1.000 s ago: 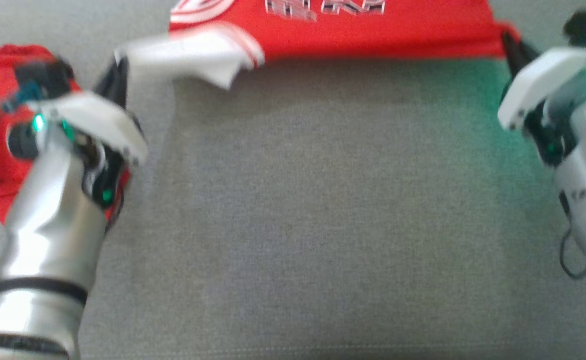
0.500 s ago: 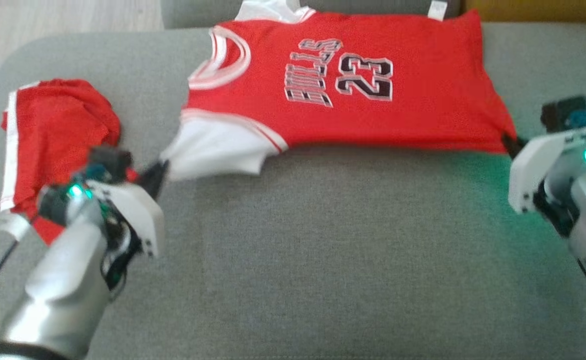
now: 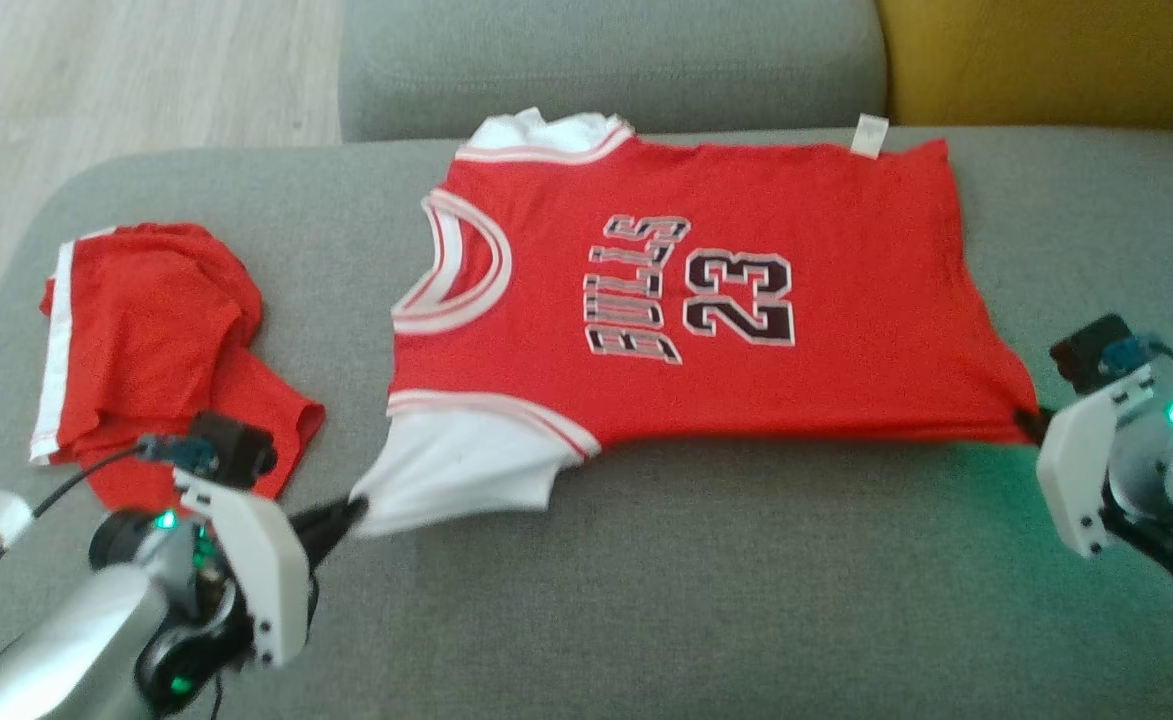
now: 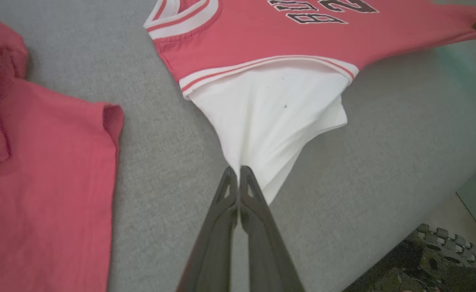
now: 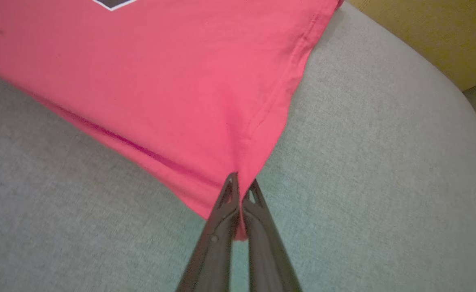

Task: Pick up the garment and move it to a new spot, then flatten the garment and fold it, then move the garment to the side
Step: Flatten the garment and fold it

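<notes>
Two hands, each clamped on jersey (image 3: 746,260): left hand (image 3: 346,517) pinches white sleeve (image 3: 456,480) tip, right hand (image 3: 1031,420) pinches red hem corner (image 5: 246,154). Jersey flat on sofa seat (image 3: 646,600), long axis left-right between hands, body beyond both. Fold likely means carrying near edge toward far edge.

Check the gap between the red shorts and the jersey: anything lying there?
Nothing. A bare strip of grey cushion separates the shorts from the jersey; this shows in the head view and the left wrist view.
</notes>
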Available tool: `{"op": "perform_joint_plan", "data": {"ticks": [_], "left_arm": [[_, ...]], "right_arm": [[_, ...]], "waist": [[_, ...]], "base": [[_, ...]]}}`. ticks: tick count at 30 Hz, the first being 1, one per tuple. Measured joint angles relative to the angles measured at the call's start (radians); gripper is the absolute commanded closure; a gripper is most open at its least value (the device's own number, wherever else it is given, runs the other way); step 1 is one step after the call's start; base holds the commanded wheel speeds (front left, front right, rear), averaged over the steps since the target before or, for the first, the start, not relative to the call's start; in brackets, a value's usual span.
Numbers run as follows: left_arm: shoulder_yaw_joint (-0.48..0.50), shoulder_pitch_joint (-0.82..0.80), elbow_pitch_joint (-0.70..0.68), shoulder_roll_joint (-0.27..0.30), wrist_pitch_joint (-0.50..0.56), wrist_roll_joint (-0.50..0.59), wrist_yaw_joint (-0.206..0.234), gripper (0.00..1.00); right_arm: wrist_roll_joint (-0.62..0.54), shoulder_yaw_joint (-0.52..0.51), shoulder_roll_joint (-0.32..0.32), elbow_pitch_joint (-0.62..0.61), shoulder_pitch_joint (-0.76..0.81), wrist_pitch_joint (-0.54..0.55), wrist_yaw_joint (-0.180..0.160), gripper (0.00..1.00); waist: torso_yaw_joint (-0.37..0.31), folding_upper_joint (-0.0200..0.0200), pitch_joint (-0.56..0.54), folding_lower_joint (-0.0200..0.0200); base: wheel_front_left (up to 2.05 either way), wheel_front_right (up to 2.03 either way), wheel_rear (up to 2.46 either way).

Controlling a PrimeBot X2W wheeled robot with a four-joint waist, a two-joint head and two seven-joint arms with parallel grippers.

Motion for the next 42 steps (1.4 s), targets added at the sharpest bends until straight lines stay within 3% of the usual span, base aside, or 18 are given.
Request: {"op": "perform_joint_plan", "data": {"ticks": [10, 20, 27, 33, 42], "left_arm": [[-0.048, 0.098, -0.192, 0.141, 0.142, -0.157, 0.0, 1.0], [-0.059, 0.149, -0.306, 0.219, 0.222, -0.233, 0.007, 1.0], [-0.025, 0.128, -0.325, 0.218, 0.202, -0.232, 0.029, 1.0], [-0.014, -0.004, -0.299, 0.195, 0.214, -0.176, 0.052, 1.0], [-0.026, -0.226, -0.127, 0.071, 0.235, -0.067, 0.071, 1.0]], "right_arm": [[0.174, 0.209, -0.15, -0.184, 0.014, 0.119, 0.0, 1.0], [0.296, 0.271, -0.229, -0.292, 0.033, 0.252, 0.0, 1.0], [0.307, 0.272, -0.233, -0.301, 0.012, 0.245, 0.0, 1.0], [0.289, 0.271, -0.223, -0.268, -0.068, 0.227, 0.0, 1.0], [0.234, 0.272, -0.159, -0.192, -0.168, 0.183, 0.0, 1.0]], "waist": [[0.0, 0.0, -0.044, 0.0], [-0.01, 0.0, -0.043, 0.0], [-0.019, 0.0, -0.019, 0.0], [-0.025, 0.0, 0.017, 0.0], [-0.036, 0.0, 0.096, 0.0001]], "base": [[0.0, 0.0, 0.0], [0.0, 0.0, 0.0], [0.0, 0.0, 0.0], [0.0, 0.0, 0.0], [0.0, 0.0, 0.0]]}}
